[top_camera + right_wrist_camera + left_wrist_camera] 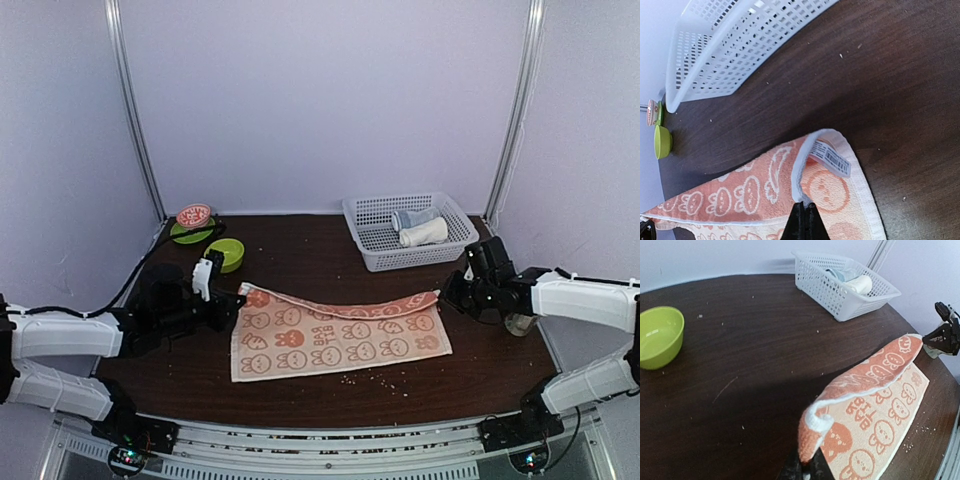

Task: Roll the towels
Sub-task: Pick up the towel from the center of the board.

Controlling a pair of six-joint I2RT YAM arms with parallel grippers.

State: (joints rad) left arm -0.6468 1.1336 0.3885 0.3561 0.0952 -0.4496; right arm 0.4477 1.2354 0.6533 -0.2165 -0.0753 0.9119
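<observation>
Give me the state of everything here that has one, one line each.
orange towel: spread flat, far edge lifted
cream towel: rolled, in the basket
left gripper: shut on orange towel's left corner
right gripper: shut on its right corner
basket: upright
green bowl: upright, empty

You see booth from above: back wall (320, 100) plain pale lilac, left wall (50, 150) and right wall (590, 150) same shade. Slim metal left post (135, 110) and right post (515, 110) stand at back corners, slanting in your top view. Table (300, 250) dark brown, wood grain visible, pale crumbs (380, 378) scattered near front. Ribbed metal rail (320, 440) runs along near edge. Light soft, even; faint sheen on tabletop.
</observation>
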